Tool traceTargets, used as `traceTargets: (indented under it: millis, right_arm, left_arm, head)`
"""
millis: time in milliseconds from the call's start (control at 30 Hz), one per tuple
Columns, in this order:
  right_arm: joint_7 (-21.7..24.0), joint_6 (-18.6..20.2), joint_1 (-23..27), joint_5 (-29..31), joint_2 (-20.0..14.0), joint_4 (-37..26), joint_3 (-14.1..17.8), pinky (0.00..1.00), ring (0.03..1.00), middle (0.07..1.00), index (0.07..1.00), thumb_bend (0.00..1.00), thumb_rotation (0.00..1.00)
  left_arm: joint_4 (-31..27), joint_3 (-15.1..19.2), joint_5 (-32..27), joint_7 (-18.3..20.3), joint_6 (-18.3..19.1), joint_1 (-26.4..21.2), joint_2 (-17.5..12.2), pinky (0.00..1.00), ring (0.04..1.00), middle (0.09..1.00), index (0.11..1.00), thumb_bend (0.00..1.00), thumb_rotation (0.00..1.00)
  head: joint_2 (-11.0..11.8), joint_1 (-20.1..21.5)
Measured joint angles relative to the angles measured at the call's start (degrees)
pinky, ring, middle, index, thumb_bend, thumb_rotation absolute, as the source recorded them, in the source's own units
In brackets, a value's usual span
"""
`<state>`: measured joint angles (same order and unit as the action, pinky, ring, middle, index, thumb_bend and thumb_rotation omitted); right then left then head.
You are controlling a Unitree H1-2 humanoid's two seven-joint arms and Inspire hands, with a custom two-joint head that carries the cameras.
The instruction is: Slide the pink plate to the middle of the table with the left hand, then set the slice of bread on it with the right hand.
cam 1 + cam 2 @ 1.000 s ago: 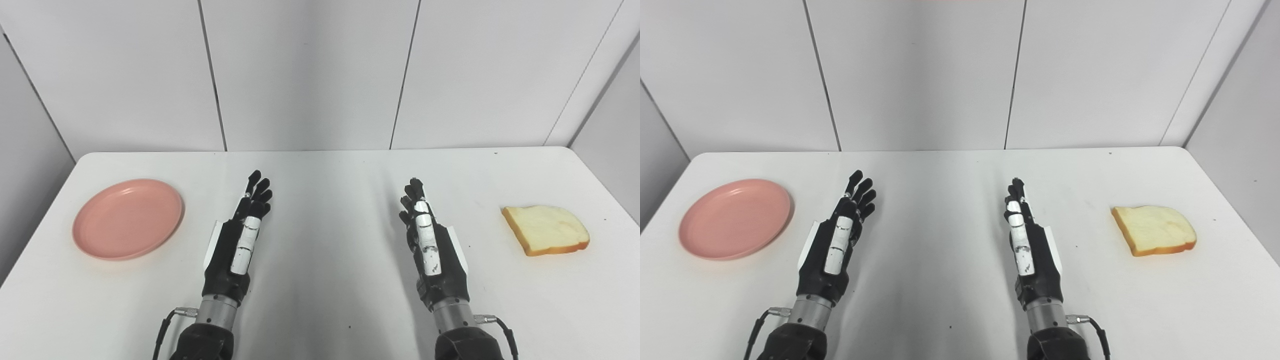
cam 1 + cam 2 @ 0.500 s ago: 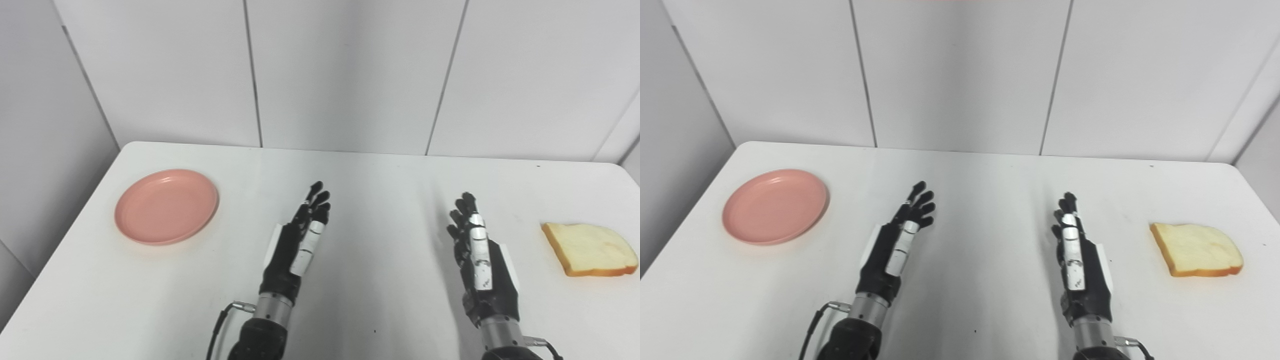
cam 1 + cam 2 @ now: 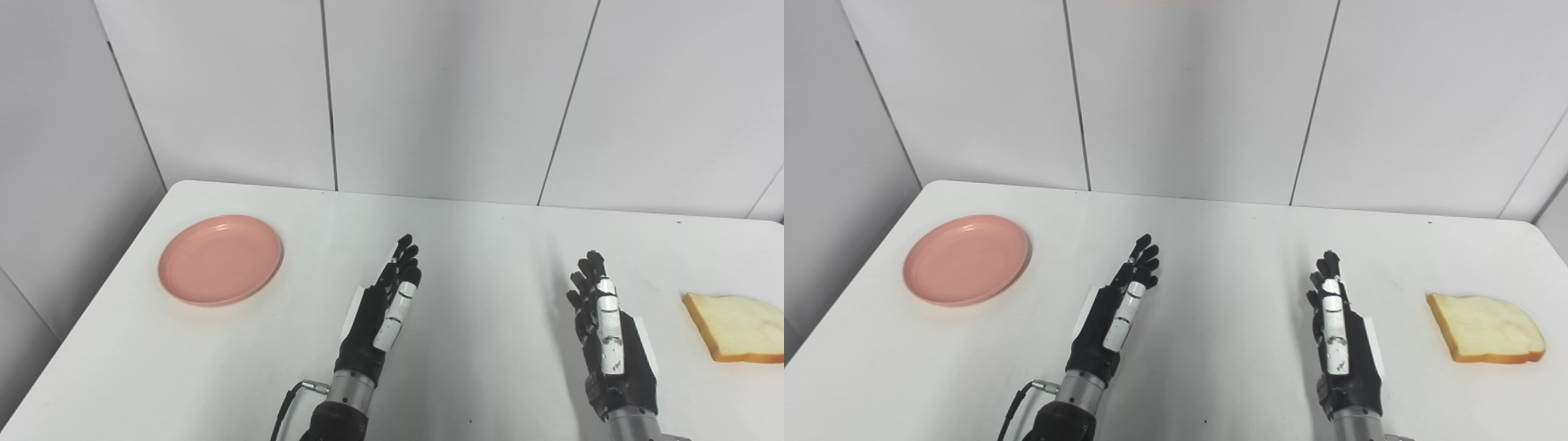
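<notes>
An empty pink plate (image 3: 219,259) lies flat near the table's left edge. A slice of bread (image 3: 1485,329) with a brown crust lies flat at the far right, partly cut off in the left eye view. My left hand (image 3: 384,315) hovers over the middle of the table, open, fingers stretched forward, well to the right of the plate. My right hand (image 3: 1339,331) is open too, fingers pointing away from me, left of the bread and apart from it. Neither hand holds anything.
The white table (image 3: 484,245) has rounded far corners and ends at grey wall panels behind. Its left edge runs close beside the plate. A cable (image 3: 1020,401) loops from my left wrist.
The whole picture has shifted right and slightly down, so the camera has turned left. Plate and bread lie where they were. Both hands keep much the same open pose.
</notes>
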<state>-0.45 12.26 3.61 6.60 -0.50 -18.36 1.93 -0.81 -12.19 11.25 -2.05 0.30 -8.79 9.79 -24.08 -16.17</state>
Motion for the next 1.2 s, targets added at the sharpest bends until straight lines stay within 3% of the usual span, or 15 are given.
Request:
traceTargets:
  millis: [133,333,633,767,1100,1200]
  right_arm:
    - [0.0,0.0,0.0,-0.1,0.3,-0.3,-0.2,1.00,1.000,1.000,1.000,0.43,1.00]
    - [0.0,0.0,0.0,0.1,0.4,-0.3,-0.4,1.00,1.000,1.000,1.000,0.43,1.00]
    - [0.0,0.0,0.4,0.3,0.5,-0.1,-0.5,1.00,1.000,1.000,1.000,0.44,1.00]
    - [0.0,0.0,0.6,0.9,0.4,-0.1,-0.4,1.00,1.000,1.000,1.000,0.42,1.00]
    - [0.1,0.0,0.7,2.3,-0.1,-0.1,-0.5,1.00,1.000,1.000,1.000,0.43,1.00]
    - [0.1,0.0,0.7,2.3,-0.1,-0.1,-0.5,1.00,1.000,1.000,1.000,0.43,1.00]
  left_arm:
    - [0.0,0.1,0.0,0.0,0.1,0.0,0.0,0.86,0.915,0.930,0.919,0.62,0.91]
    - [-2.1,0.4,1.6,0.0,2.0,-1.1,0.0,0.87,0.907,0.911,0.907,0.75,0.95]
    - [-5.0,1.8,2.7,0.9,4.8,-7.0,-1.9,0.84,0.896,0.910,0.911,0.76,0.95]
    - [-6.6,4.2,2.0,1.2,6.7,-9.3,-2.9,0.82,0.872,0.893,0.895,0.76,0.93]
    - [-11.0,9.6,-2.9,3.1,9.8,-16.8,-6.7,0.94,0.940,0.947,0.940,0.73,0.93]
    - [-12.6,12.2,-5.1,3.3,12.4,-18.6,-8.8,0.98,0.956,0.964,0.962,0.74,0.92]
  head:
    - [0.0,-0.4]
    - [0.4,-2.1]
    - [0.6,-3.4]
    - [0.6,-4.4]
    - [0.6,-5.5]
    - [0.6,-5.5]
